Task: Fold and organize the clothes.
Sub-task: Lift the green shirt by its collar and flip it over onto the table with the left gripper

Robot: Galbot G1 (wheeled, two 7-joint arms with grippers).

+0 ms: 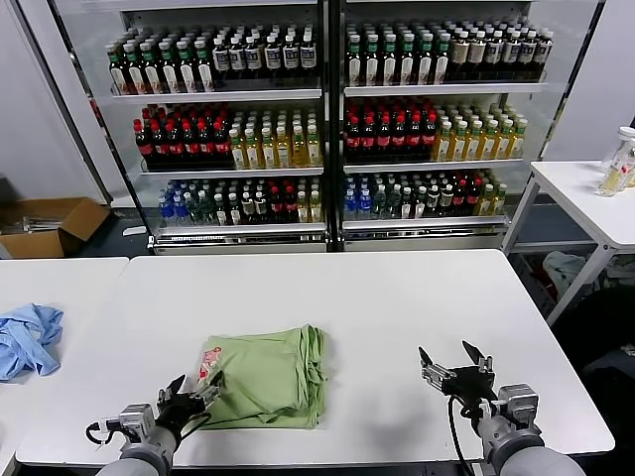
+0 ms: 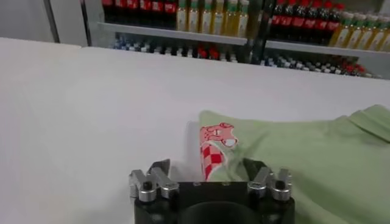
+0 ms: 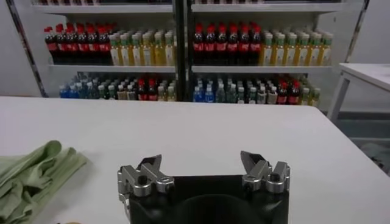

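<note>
White table (image 1: 377,297) before stocked shelves (image 1: 327,119)

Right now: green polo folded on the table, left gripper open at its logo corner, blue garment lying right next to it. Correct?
Not quite. The blue garment lies on the neighbouring table, well apart from the green polo, as the head view shows. The rest holds: the polo is folded, left gripper open at its logo corner.
</note>
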